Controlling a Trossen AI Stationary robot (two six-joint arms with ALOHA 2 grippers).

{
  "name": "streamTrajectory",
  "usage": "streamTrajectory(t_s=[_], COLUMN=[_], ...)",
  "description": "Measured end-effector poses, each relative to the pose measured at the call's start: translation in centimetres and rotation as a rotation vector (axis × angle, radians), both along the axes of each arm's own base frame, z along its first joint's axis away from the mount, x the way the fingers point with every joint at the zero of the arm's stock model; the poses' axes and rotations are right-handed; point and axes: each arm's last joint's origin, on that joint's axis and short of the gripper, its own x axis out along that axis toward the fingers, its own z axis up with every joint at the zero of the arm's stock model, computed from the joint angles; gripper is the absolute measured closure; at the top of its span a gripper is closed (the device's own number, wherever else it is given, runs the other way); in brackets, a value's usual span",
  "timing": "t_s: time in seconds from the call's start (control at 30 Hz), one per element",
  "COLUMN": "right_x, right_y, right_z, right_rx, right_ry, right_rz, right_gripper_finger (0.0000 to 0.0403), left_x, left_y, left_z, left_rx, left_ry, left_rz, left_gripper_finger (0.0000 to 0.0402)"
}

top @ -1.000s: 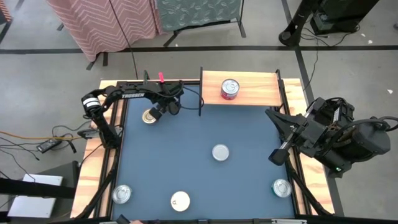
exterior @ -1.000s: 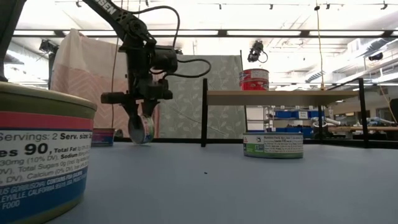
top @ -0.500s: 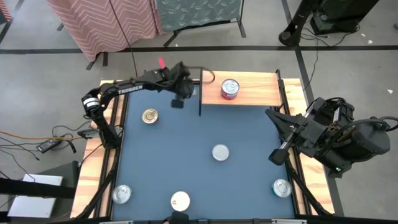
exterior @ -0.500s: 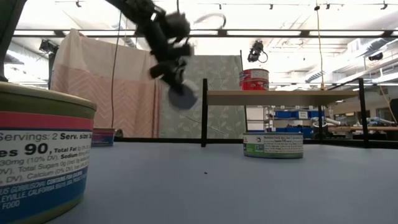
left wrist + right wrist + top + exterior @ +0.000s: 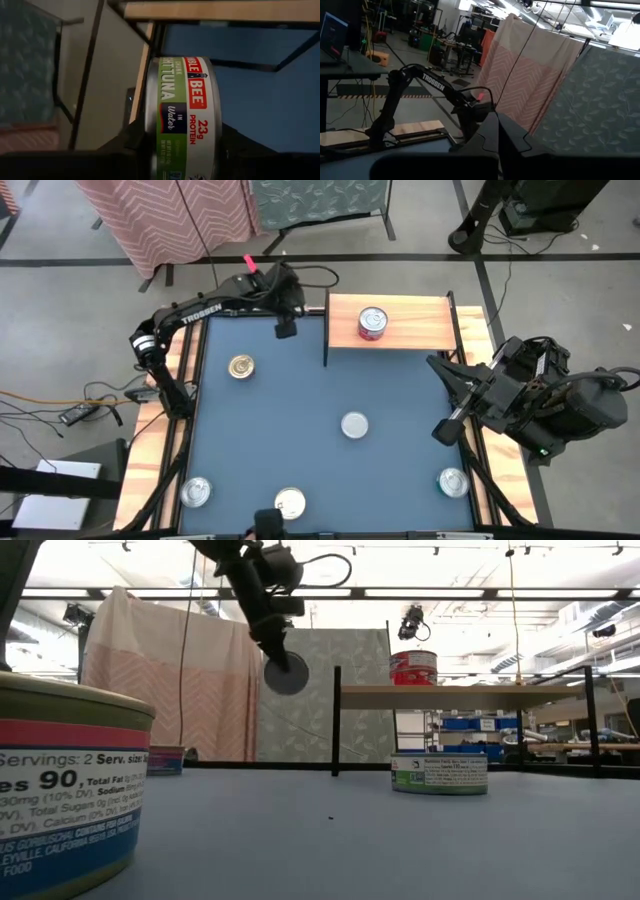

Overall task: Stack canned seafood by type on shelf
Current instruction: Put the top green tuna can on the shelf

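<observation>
Left gripper [image 5: 285,328] grips a tuna tin [image 5: 181,120] on edge, raised above the table's far side, just left of the shelf [image 5: 400,332]. On the shelf stand two stacked red-labelled tins [image 5: 371,323]. Right gripper [image 5: 441,432] rests closed and empty at the table's right edge.

A green-labelled tuna tin [image 5: 181,120] hangs on edge in the air beside the shelf [image 5: 400,330], where two stacked red tins stand. Five more tins dot the table.
</observation>
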Motion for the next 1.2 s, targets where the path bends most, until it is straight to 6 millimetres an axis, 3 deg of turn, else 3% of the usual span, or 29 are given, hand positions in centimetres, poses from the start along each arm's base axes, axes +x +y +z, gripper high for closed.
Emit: streamTrajectory(t_s=[0.27, 0.5, 0.63, 0.97, 1.2], right_x=[0.0, 0.0, 0.0, 0.1, 0.4], right_y=[0.0, 0.0, 0.0, 0.1, -0.2], right_z=[0.0, 0.0, -0.1, -0.5, -0.4], right_rx=[-0.008, -0.009, -0.016, -0.046, -0.046], right_ry=[0.007, 0.007, 0.013, 0.038, 0.038], right_rz=[0.000, 0.000, 0.000, 0.000, -0.017], right_gripper_finger=[0.0398, 0.0398, 0.0398, 0.0398, 0.0398], left_x=[-0.3, -0.1, 0.2, 3.5, 4.2], left_y=[0.0, 0.2, 0.2, -2.0, -3.1], left_z=[0.8, 5.2, 7.3, 9.7, 9.5], left_rx=[-0.073, -0.196, -0.352, -0.620, -0.532], left_ry=[-0.083, -0.363, -0.581, -1.028, -1.083], left_rz=[0.098, 0.233, 0.382, 0.425, 0.550], left_gripper_finger=[0.0264, 0.0264, 0.0263, 0.0263, 0.0263])
